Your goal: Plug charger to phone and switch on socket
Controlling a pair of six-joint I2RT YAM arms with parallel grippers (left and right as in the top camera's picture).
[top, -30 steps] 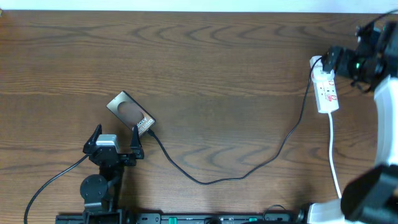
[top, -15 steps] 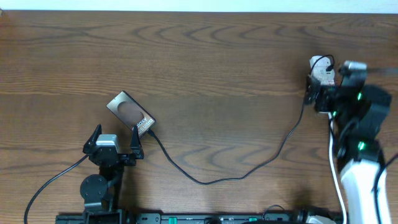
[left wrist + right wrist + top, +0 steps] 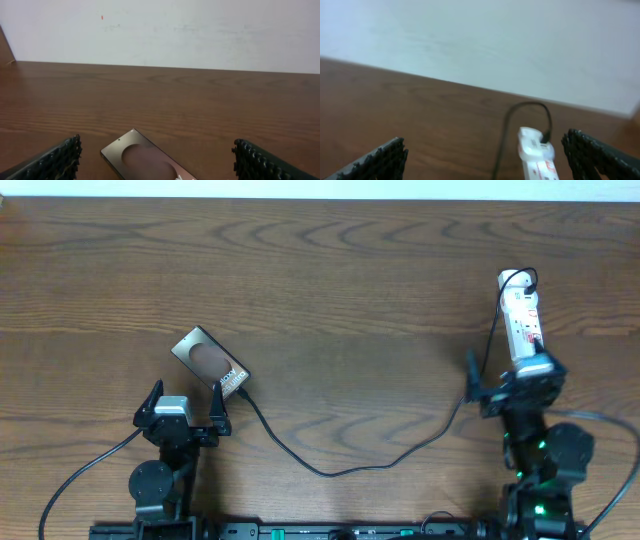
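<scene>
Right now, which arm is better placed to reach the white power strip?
Right: the right pincer, open, sits at the near end of the power strip, facing it. The left pincer is far off, beside the phone.

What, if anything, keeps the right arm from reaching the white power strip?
Probably nothing, so likely yes: the right pincer is open and pointed at the power strip just ahead, with nothing lying across its near end. The charger cable runs alongside, then loops across the far end.
</scene>
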